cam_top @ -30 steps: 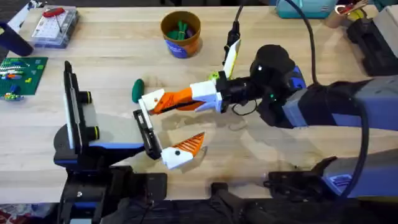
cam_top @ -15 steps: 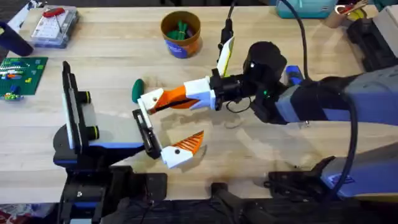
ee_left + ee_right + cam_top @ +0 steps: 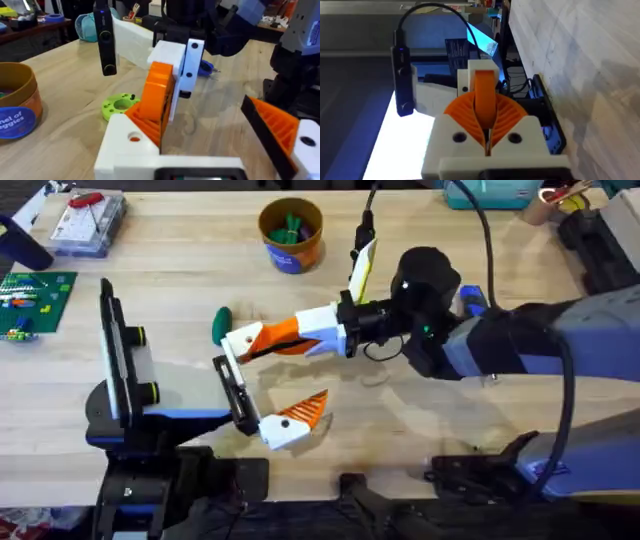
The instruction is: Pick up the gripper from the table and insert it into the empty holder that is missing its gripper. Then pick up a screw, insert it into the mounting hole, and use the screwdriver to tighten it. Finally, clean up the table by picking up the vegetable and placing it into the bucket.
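**As the right gripper presses the wedge at the holder, the vegetable lies beside it**

Where the right arm reaches across the table, the right gripper [image 3: 302, 337] is clamped on the wedge [image 3: 265, 337], its ribbed orange pads [image 3: 510, 117] closed against both sides of the piece. The wedge's wide end points into the holder [image 3: 240, 340]. From the left wrist view the wedge [image 3: 156, 97] stands tilted over the holder [image 3: 131, 146] and touches its top by the round hole. Whether it is fully seated cannot be told.

The holder sits at one end of the rail [image 3: 236, 395], and the ribbed finger [image 3: 297, 418] sits at the other end, well apart from it. These two belong to the left gripper [image 3: 270, 378], which stands spread wide with nothing between its sides.

The vegetable [image 3: 221, 326] lies on the table [image 3: 420, 420] just beside the holder, on the side away from the arm bases. It is close to the holder, but contact cannot be told. The bucket [image 3: 300, 252] stands well beyond the holder toward the table's far edge, with green pieces inside. A lime-green ring [image 3: 120, 105] lies on the table just past the holder, under the right arm.
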Available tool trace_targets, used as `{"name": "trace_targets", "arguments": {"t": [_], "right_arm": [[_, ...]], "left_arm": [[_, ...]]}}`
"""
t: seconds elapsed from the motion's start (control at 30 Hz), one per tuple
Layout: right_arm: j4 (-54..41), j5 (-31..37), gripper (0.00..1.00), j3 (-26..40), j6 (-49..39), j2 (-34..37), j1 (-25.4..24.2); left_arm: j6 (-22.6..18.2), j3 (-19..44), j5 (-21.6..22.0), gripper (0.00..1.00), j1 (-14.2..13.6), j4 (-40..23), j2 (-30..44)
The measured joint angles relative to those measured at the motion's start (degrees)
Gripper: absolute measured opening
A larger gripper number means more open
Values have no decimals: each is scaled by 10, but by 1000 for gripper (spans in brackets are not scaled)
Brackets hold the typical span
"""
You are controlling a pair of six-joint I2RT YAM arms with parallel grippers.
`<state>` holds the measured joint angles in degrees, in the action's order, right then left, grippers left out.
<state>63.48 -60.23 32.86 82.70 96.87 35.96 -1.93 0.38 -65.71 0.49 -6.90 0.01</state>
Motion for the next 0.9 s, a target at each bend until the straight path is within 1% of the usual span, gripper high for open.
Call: {"name": "trace_targets", "arguments": {"t": [0.8, 0.83, 0.87, 0.9], "right_arm": [[0, 0, 7, 0, 0, 0, 0], [0, 0, 13, 0, 0, 0, 0], [-1, 0, 53, 0, 0, 0, 0], [-3, 2, 130, 0, 1, 0, 0]], "left_arm": [[0, 0, 0, 990, 0, 0, 0], [0, 0, 0, 990, 0, 0, 0], [0, 0, 0, 990, 0, 0, 0], [-1, 0, -1, 990, 0, 0, 0]]}}
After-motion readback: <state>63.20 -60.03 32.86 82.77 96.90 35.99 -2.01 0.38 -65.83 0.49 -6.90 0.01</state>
